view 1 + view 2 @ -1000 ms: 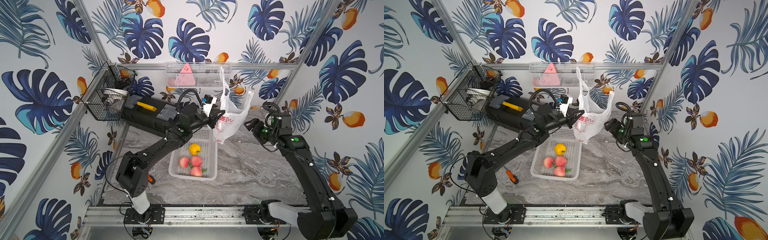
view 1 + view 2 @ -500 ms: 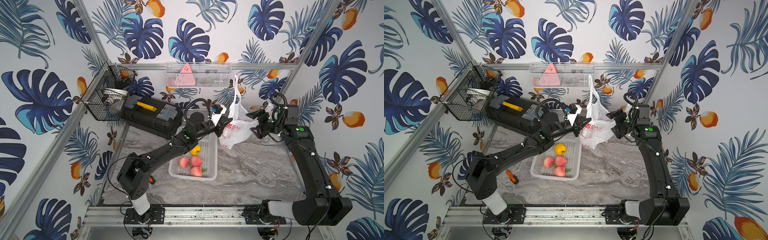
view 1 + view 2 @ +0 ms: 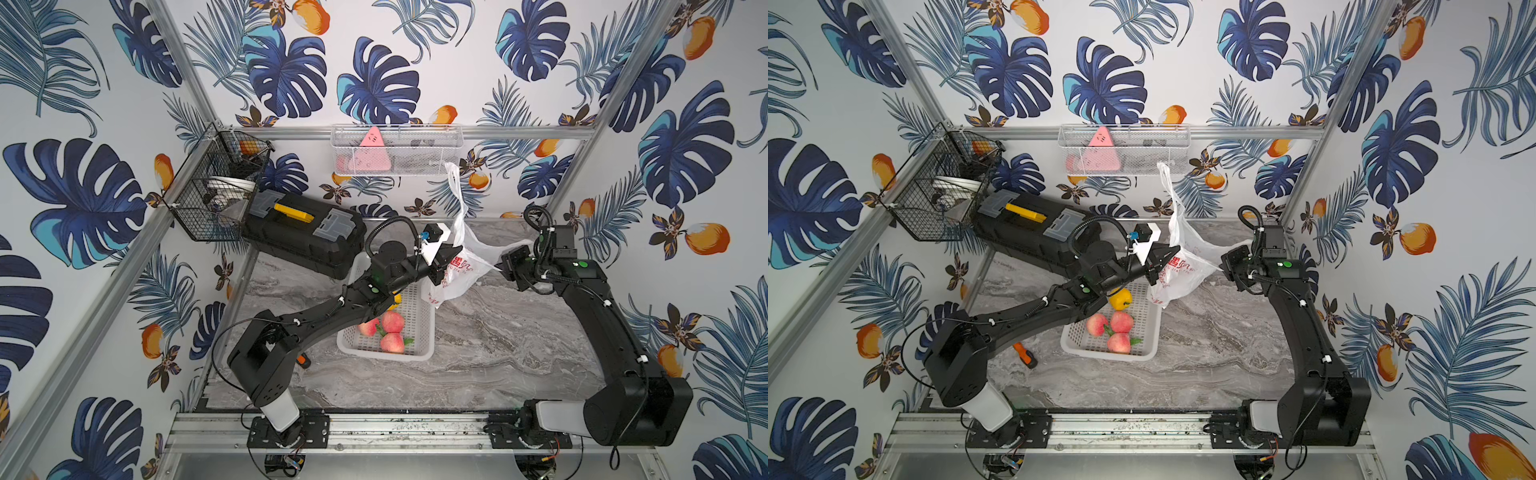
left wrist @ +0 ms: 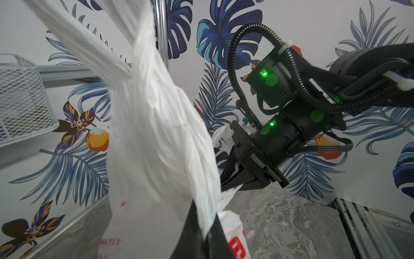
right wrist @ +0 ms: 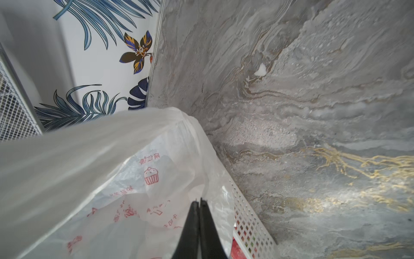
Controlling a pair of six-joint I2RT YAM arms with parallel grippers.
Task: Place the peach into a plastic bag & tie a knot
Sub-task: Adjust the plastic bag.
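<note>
Above the far end of the white basket (image 3: 417, 332), the plastic bag (image 3: 465, 270) is hanging clear of the desk (image 3: 498, 340), stretched between both hands. Left hand (image 3: 451, 254) is pinching the film on one side, jaws almost together; right hand (image 5: 199, 200) is clamping fully closed on the opposite rim and drawing it outward. Judgement: the pair are spreading the mouth so a peach can go in. Peaches (image 3: 392, 322) are lying in the basket (none visibly bagged), and one handle (image 3: 455, 183) is standing free, so no knot is forming yet.
</note>
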